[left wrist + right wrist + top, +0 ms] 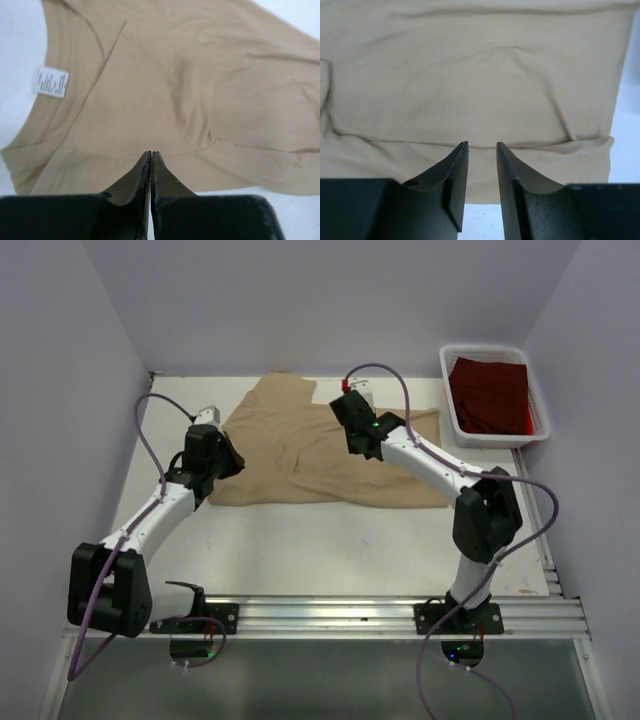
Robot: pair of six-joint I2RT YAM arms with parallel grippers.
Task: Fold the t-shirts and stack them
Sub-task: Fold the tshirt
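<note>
Tan shirt (300,455): rumpled, far centre.
Red shirt (490,395): in bin (482,350), far right.
Left gripper (151,154): pressed together, over tan shirt's left.
Right gripper (482,145): apart, empty, over tan shirt.

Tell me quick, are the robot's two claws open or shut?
Left gripper: shut, nothing pinched, over the soft tan cloth t-shirt.
Right gripper: open, empty.

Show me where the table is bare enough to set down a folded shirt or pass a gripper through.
Widest bare patch: the table strip between the mounting rail and the tan t-shirt. A smaller one sits far left, between the wall and that shirt. Far right is crowded: the white bin holding the dark red t-shirt, right arm close by.
</note>
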